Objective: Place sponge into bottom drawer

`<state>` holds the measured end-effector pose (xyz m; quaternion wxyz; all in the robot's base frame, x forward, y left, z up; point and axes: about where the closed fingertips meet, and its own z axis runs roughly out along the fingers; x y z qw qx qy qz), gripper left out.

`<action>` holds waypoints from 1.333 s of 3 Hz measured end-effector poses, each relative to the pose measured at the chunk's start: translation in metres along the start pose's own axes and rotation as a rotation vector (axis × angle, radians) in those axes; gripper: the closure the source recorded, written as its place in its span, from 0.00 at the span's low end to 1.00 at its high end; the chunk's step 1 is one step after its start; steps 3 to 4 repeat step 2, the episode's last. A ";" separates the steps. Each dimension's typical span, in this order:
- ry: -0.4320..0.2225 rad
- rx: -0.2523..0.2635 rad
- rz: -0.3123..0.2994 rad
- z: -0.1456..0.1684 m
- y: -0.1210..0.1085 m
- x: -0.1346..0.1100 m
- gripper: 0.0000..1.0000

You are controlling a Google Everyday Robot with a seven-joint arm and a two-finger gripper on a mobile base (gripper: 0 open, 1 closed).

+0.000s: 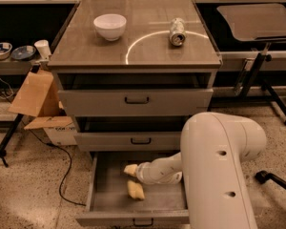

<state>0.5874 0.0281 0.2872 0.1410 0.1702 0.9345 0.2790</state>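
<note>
The bottom drawer (101, 194) is pulled out wide below the two other grey drawers. The pale yellow sponge (136, 190) lies on the drawer floor, near the middle and towards the front. My gripper (130, 170) reaches into the drawer from the right, its cream-yellow fingers just behind and above the sponge. It looks open and holds nothing. The white forearm (159, 171) crosses the right half of the drawer, and the bulky arm housing (219, 171) hides the drawer's right side.
A white bowl (109, 26) and a tipped can (177, 31) sit on the cabinet top. The top drawer (136, 100) and the middle drawer (133, 140) stand slightly ajar. A cardboard box (35, 97) and a cable (62, 175) lie to the left. A table leg (271, 99) stands to the right.
</note>
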 end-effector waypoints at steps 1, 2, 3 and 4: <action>-0.001 0.002 -0.004 0.000 0.000 0.000 0.00; -0.001 0.002 -0.004 0.000 0.000 0.000 0.00; -0.001 0.002 -0.004 0.000 0.000 0.000 0.00; -0.001 0.002 -0.004 0.000 0.000 0.000 0.00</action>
